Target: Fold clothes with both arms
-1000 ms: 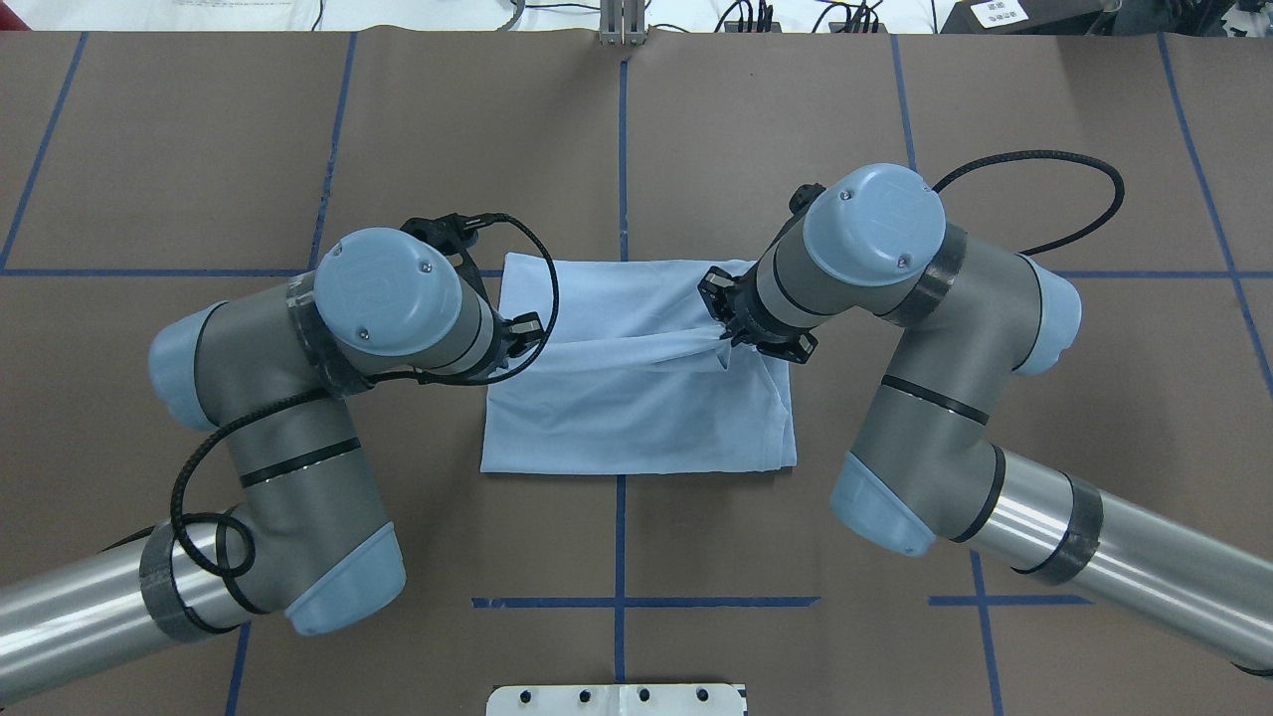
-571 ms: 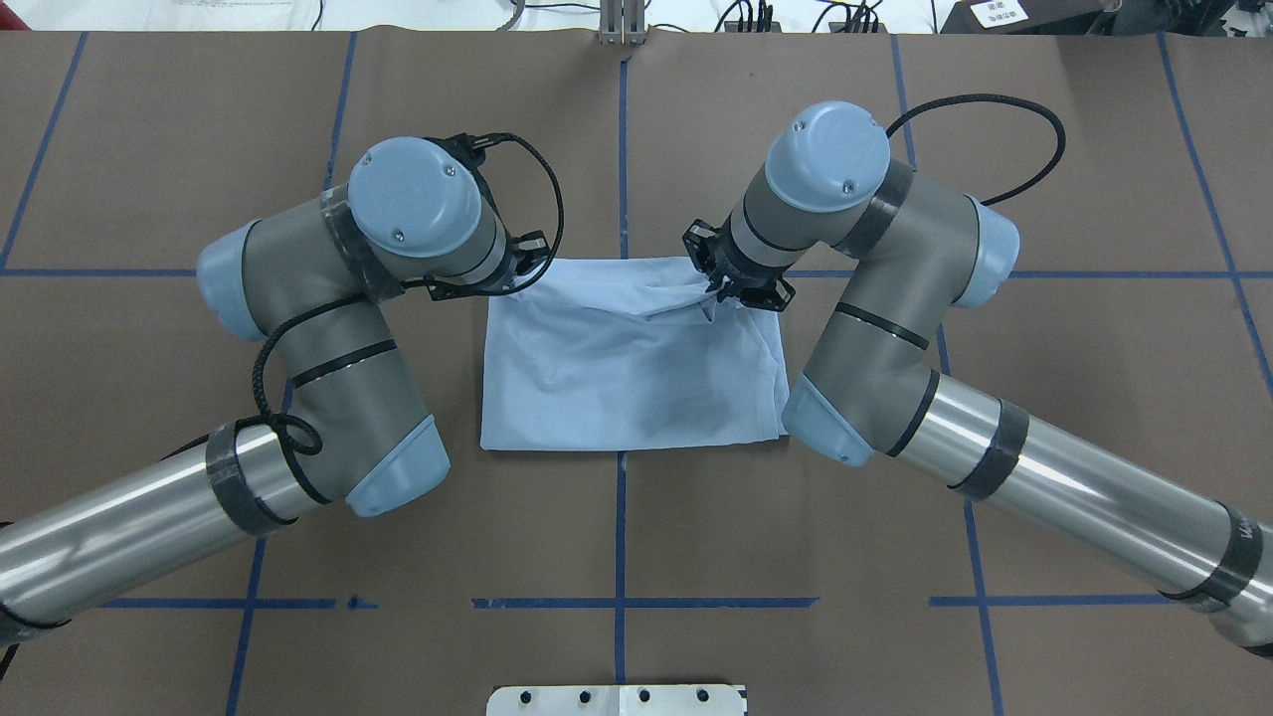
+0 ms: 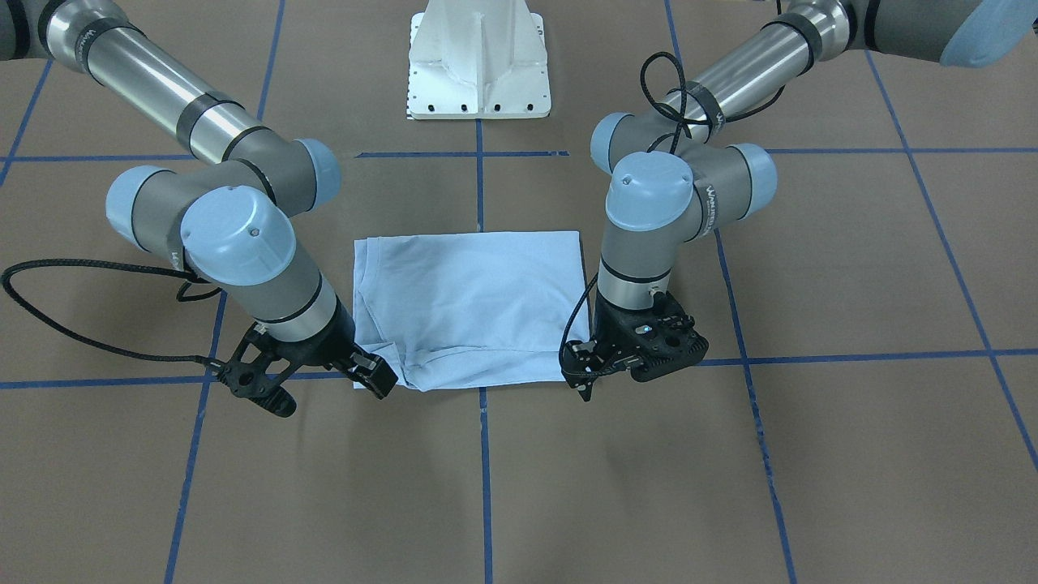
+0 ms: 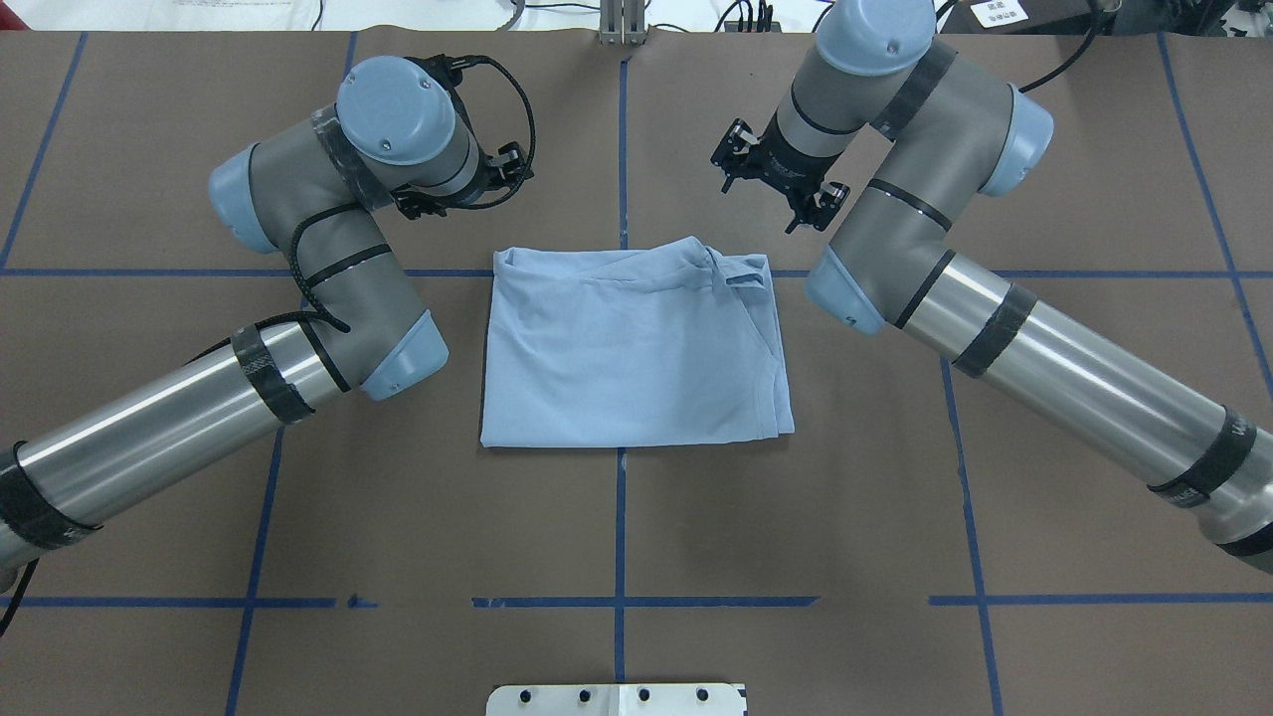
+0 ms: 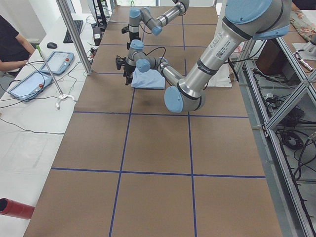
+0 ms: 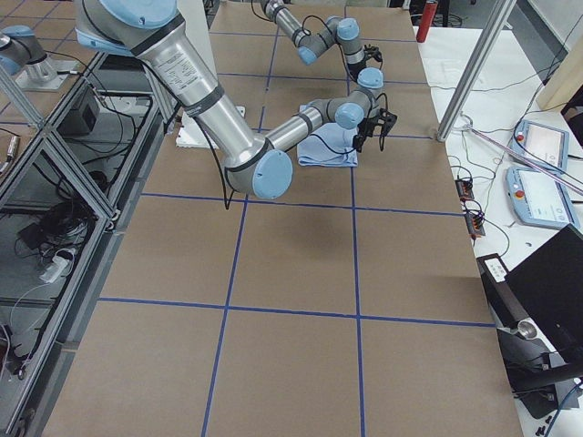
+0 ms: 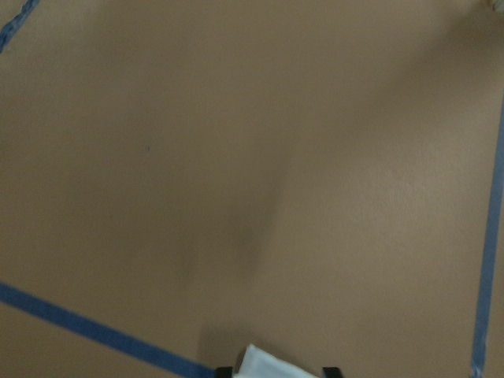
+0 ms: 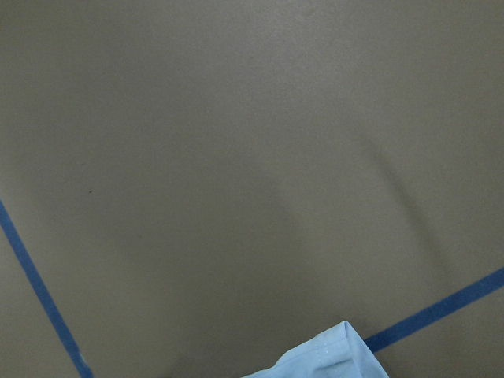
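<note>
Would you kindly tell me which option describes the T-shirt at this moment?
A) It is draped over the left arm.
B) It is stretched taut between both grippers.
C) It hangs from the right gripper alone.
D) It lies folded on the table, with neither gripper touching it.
D: the overhead view shows the T-shirt lying folded on the table, with bare table between its far edge and the left gripper and right gripper.

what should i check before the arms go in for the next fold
1. T-shirt lies on the table, held by neither gripper: ok
2. Left gripper clear of the fabric: ok
3. Right gripper open and empty: ok
4. Far edge smooth: not ok, bunched at the end nearest the right gripper
5. Hidden layers aligned: cannot tell
</note>
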